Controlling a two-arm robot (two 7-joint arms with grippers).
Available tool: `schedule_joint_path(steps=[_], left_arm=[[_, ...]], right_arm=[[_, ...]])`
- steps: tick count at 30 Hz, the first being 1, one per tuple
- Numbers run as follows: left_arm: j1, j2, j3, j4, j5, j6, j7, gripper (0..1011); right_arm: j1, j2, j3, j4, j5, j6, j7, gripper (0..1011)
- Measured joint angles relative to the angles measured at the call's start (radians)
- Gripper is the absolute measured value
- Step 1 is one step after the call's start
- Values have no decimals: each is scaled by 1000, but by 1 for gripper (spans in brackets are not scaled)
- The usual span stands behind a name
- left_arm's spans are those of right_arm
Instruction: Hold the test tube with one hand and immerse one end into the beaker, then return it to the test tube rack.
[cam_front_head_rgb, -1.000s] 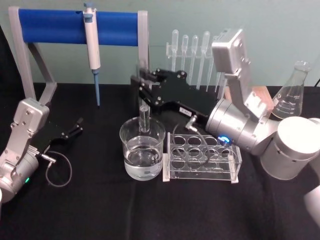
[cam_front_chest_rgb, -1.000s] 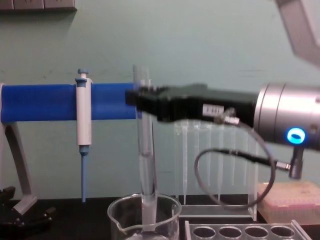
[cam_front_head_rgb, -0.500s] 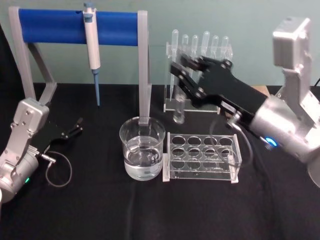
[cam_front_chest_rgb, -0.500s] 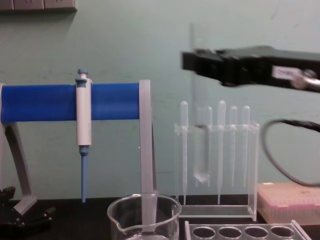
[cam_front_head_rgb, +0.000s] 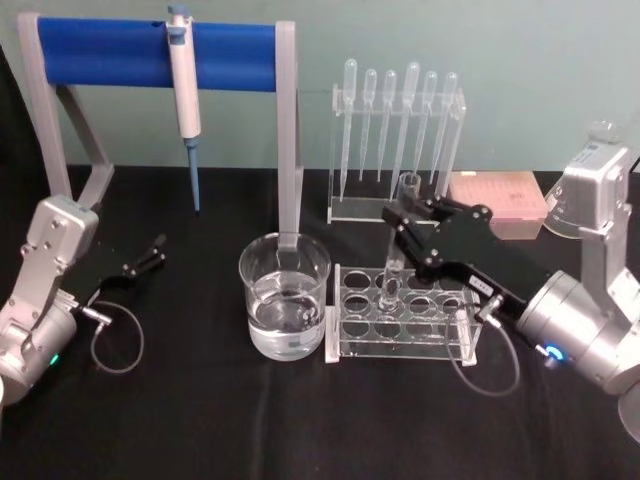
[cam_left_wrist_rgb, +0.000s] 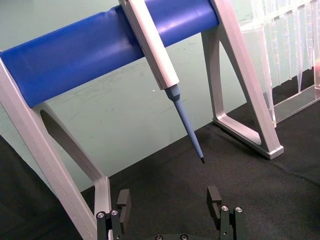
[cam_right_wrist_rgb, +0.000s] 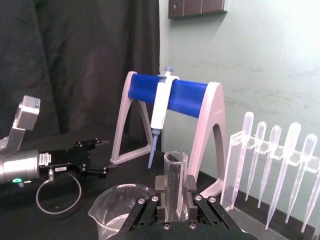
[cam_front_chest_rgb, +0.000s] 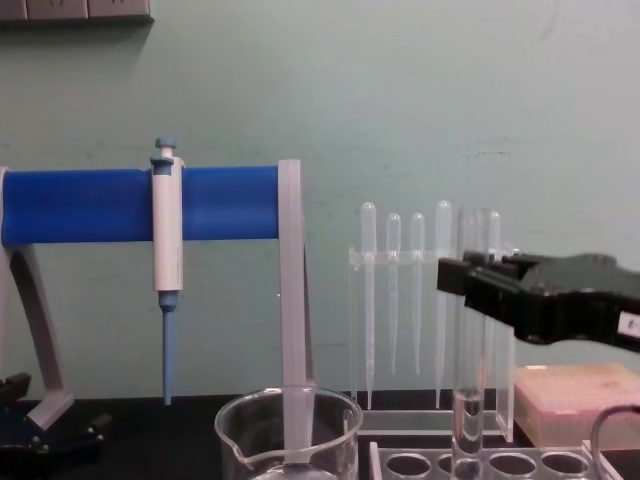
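Note:
The test tube (cam_front_head_rgb: 391, 272) stands upright with its lower end inside a back-row hole of the clear rack (cam_front_head_rgb: 404, 338). My right gripper (cam_front_head_rgb: 402, 222) is shut on the tube's upper part, just below the rim. From the chest view the tube (cam_front_chest_rgb: 468, 400) drops from the black gripper (cam_front_chest_rgb: 466, 286) into the rack (cam_front_chest_rgb: 520, 464). In the right wrist view the tube (cam_right_wrist_rgb: 176, 172) sits clamped between the fingers. The beaker (cam_front_head_rgb: 285, 305), partly filled with clear liquid, stands left of the rack. My left gripper (cam_front_head_rgb: 150, 258) rests open on the table at the far left.
A blue-barred stand (cam_front_head_rgb: 155, 55) with a hanging micropipette (cam_front_head_rgb: 184, 85) rises behind the beaker. A pipette holder (cam_front_head_rgb: 395, 140) and a pink tip box (cam_front_head_rgb: 497, 200) sit behind the rack. A glass flask (cam_front_head_rgb: 575, 190) is at the back right.
My right gripper lifted the test tube out of the beaker, carried it right, then lowered it into the rack. The left arm has not moved.

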Motion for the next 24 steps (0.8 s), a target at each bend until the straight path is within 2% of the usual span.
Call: schedule_joint_path(steps=[10, 24], left_arm=[[0, 0, 0, 0, 0, 0, 0, 1000], [0, 0, 0, 0, 0, 0, 0, 1000]], right_arm=[[-2, -27, -2, 49, -20, -36, 10, 224], [14, -56, -20, 124, -51, -41, 29, 224]])
